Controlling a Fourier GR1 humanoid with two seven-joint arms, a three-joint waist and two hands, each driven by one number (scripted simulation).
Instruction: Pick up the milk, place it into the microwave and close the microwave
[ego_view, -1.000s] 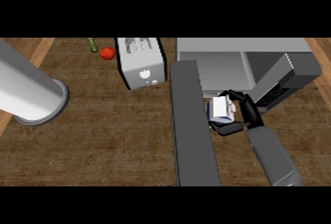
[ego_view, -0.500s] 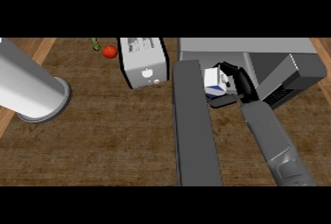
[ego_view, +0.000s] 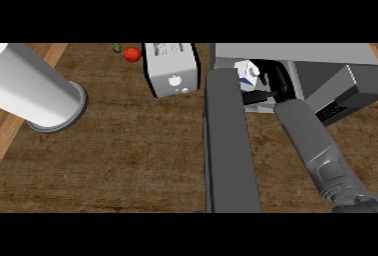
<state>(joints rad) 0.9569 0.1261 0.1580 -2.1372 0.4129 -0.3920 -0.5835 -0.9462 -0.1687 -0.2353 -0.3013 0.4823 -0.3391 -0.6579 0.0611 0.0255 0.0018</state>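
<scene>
Item: milk (ego_view: 247, 75), held in the curled right hand (ego_view: 272, 82), at the mouth of the microwave (ego_view: 295, 52). Advice: carry it deeper, set it upright, clear of the open door (ego_view: 230, 150).

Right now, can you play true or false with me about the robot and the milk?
1. The right hand is curled round the milk. True.
2. The milk is standing on the counter next to the toaster. False: the hand holds it at the microwave's opening, right of the toaster.
3. The microwave door is shut. False: it hangs open, edge-on, stretching toward the view's lower edge.
4. A red tomato lies left of the toaster. True.
5. The left hand is helping carry the milk. False: no left hand shows, only a grey cylinder at the view's left.
</scene>
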